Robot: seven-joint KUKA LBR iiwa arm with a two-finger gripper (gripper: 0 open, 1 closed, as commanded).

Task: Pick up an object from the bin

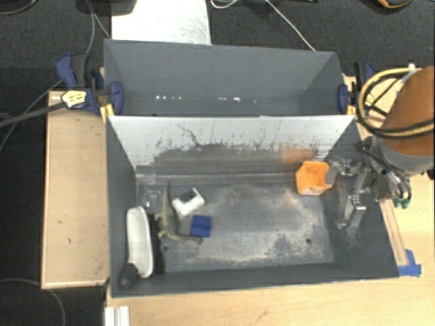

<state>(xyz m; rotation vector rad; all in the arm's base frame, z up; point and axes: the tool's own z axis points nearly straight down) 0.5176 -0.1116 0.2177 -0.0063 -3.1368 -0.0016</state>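
Observation:
My gripper (351,217) hangs at the right side of the bin, its metal fingers pointing down over the bin's right slope with nothing between them. Just to its upper left lies an orange block (312,178) near the back right corner of the floor, right against the tip of the nearer finger. Across the bin at the left lie a small white piece (187,202) and a blue block (200,226).
A long white oval object (139,242) lies along the left wall. A dark grey piece (170,227) sits beside the blue block, and a small dark thing (127,275) is in the front left corner. The arm with its orange cover stands over the bin's right rim.

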